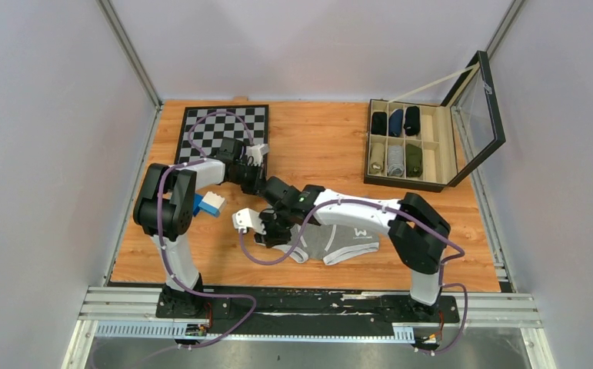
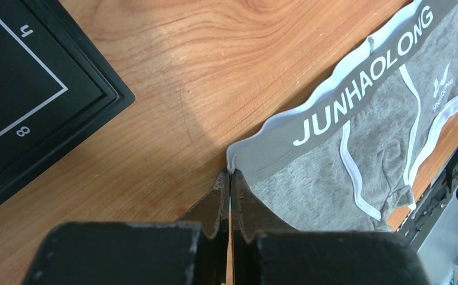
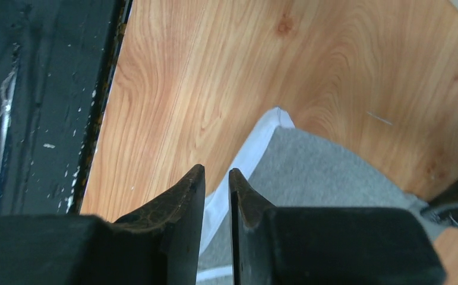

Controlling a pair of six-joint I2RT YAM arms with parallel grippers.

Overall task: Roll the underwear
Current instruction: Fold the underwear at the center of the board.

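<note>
I'm clamping the left pincer (image 2: 230, 199) together on the waistband corner of the grey white-trimmed cotton underwear (image 2: 357, 136) lying on the wooden table (image 2: 214, 65); right pincer (image 3: 216, 202) narrowing over its hem, readying the roll.

Both arms reach over grey underwear (image 1: 338, 240) on the wooden table (image 1: 316, 154), near a checkerboard (image 1: 222, 131).

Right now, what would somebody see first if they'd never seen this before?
Probably the grey underwear with big white letters on its waistband, lying on the wooden table near the front. Both tools meet over it: the left tool pinches a waistband corner. The open box of rolled pairs sits back right.
</note>
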